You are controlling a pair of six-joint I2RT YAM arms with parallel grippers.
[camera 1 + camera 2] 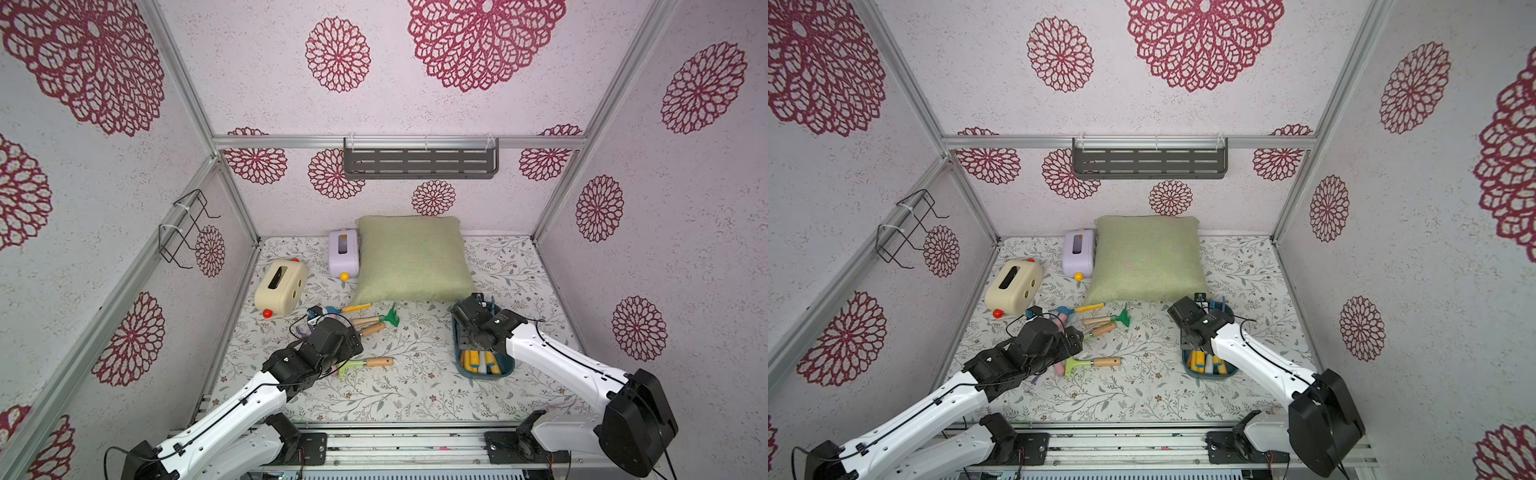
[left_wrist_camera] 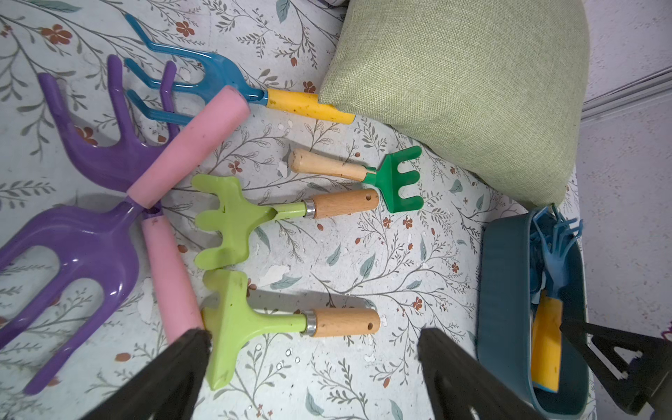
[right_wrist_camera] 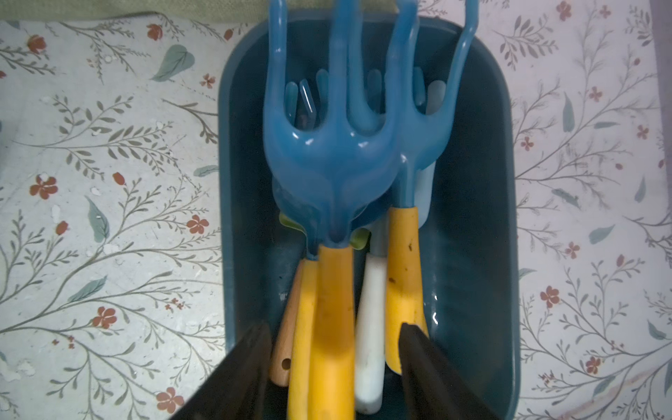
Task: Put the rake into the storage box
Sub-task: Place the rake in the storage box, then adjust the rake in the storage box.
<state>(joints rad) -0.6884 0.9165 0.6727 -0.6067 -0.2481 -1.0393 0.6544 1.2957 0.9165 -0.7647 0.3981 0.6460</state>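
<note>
Right wrist — storage box (image 3: 472,218) holds five handles (image 3: 403,272); right tool (image 3: 334,327) released — left tool (image 2: 314,336) spread wide.

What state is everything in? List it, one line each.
Storage box: upright on the table, several rakes inside.
Blue rake: lying on top in the box, not gripped.
Right gripper: open, straddling its handle.
Light green rake: flat on the table.
Left gripper: open, empty, near that rake.

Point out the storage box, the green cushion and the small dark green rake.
storage box (image 3: 472,218): right wrist view, bare inner side wall.
green cushion (image 1: 411,257): a top view, middle of its fabric face.
small dark green rake (image 2: 327,166): left wrist view, wooden handle.
</note>
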